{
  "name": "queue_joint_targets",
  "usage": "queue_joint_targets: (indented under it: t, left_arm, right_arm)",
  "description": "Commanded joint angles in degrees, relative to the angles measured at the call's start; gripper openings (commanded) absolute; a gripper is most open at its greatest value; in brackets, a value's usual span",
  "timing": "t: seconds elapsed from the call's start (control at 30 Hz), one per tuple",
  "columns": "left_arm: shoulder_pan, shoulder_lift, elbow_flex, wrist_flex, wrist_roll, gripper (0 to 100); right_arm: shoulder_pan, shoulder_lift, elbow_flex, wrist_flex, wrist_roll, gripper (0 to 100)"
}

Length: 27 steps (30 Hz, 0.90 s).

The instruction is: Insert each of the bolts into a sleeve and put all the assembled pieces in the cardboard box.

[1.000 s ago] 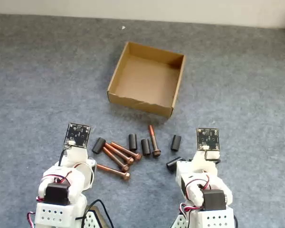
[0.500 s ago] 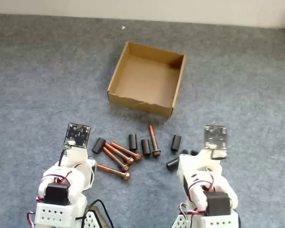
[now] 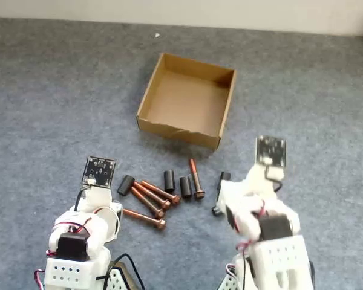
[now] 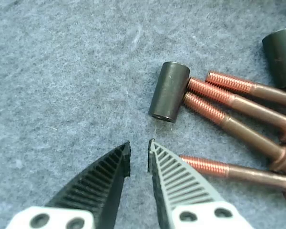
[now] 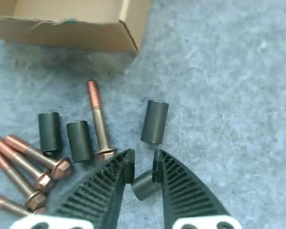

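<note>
Several copper bolts (image 3: 150, 197) lie on the grey carpet between the arms, and one more bolt (image 3: 195, 179) points toward the cardboard box (image 3: 187, 99). Black sleeves lie around them: one sleeve (image 4: 168, 91) at the bolts' threaded ends, two sleeves (image 5: 50, 132) (image 5: 80, 141) side by side, and another sleeve (image 5: 155, 121) off to the side. My left gripper (image 4: 139, 153) hovers part open over bare carpet just short of the first sleeve. My right gripper (image 5: 144, 162) is part open above a sleeve (image 5: 145, 185) that lies on the carpet below its tips.
The box is open and nothing lies in it; its near wall (image 5: 62, 31) stands just beyond the parts. The left arm (image 3: 85, 229) and the right arm (image 3: 260, 223) sit at the near edge. Carpet stretches free on both sides.
The right arm has lifted and swung forward toward the sleeves, its wrist camera now closer to the box. The left arm and all parts have stayed where they were.
</note>
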Motion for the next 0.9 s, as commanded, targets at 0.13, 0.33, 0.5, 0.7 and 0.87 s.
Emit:
queue_joint_targets:
  t: [0.13,0.33,0.5,0.7,0.87]
  left_arm:
    - [-0.6,-0.7,1.1,0.3,-0.7,9]
    - [-0.6,-0.7,1.1,0.3,-0.7,8]
    - [-0.6,-0.7,1.1,0.3,-0.7,8]
    - [-0.6,-0.7,1.1,0.3,-0.7,8]
    - [-0.6,-0.7,1.1,0.3,-0.7,8]
  right_arm:
    - [-0.7,32.0,-12.8,-9.9,-1.1,7.5]
    - [-0.7,47.0,-18.0,-13.0,-1.2,19.7]
    - [-0.7,56.5,-24.1,-13.0,-1.2,21.3]
    - [-0.7,66.1,-31.0,-13.0,-1.2,21.3]
    - [-0.7,72.1,-32.9,-13.0,-0.9,20.0]
